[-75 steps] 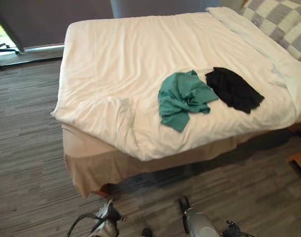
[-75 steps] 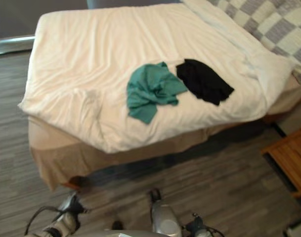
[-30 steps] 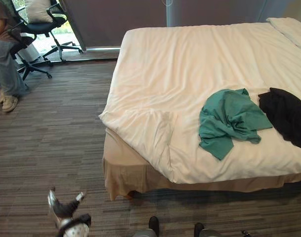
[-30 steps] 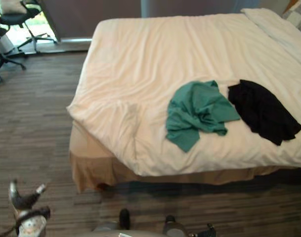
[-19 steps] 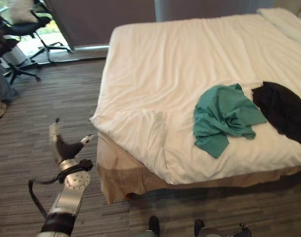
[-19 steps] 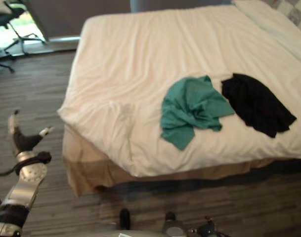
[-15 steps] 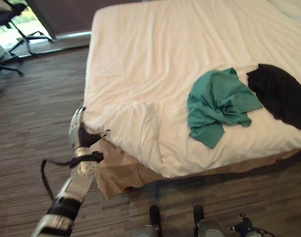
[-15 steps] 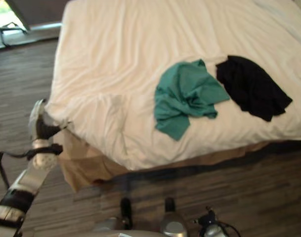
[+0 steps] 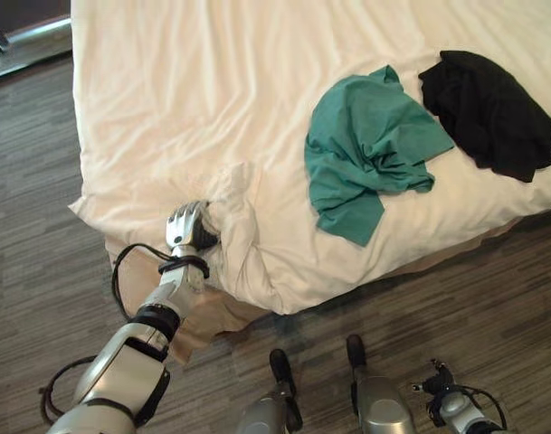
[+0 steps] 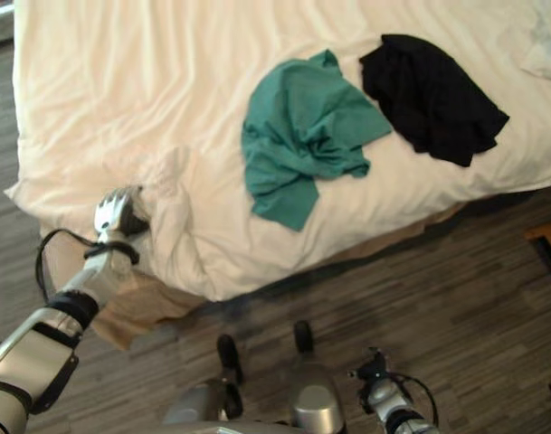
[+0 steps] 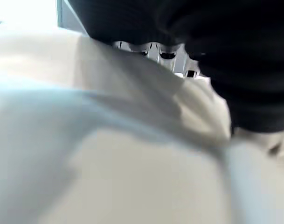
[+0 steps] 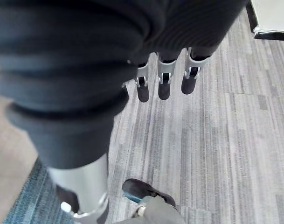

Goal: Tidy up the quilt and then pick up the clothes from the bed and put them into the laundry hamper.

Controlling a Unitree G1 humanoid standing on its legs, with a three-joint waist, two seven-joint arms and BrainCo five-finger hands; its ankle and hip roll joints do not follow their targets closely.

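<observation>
A cream quilt point(image 9: 194, 99) covers the bed, with a bunched, folded-back flap point(image 9: 243, 231) at its near left corner. My left hand point(image 9: 188, 226) rests against that flap, and in the left wrist view the quilt's cloth point(image 11: 132, 154) presses close round the hand. A crumpled green garment point(image 9: 365, 149) lies on the quilt to the right, and a black garment point(image 9: 488, 108) lies just beyond it. My right hand point(image 12: 162, 84) hangs low over the floor, open and holding nothing; it also shows at the lower right point(image 10: 381, 384).
A beige bed skirt point(image 9: 207, 316) hangs below the quilt's corner. Grey-brown plank floor point(image 9: 492, 298) runs along the near side of the bed. A wooden piece of furniture point(image 10: 548, 242) pokes in at the right edge, and a white pillow's corner point(image 10: 545, 50) lies at the upper right.
The camera has tipped down and closer to the bed. My left hand has moved from the bed's corner edge up onto the quilt's bunched flap. The two garments lie as before.
</observation>
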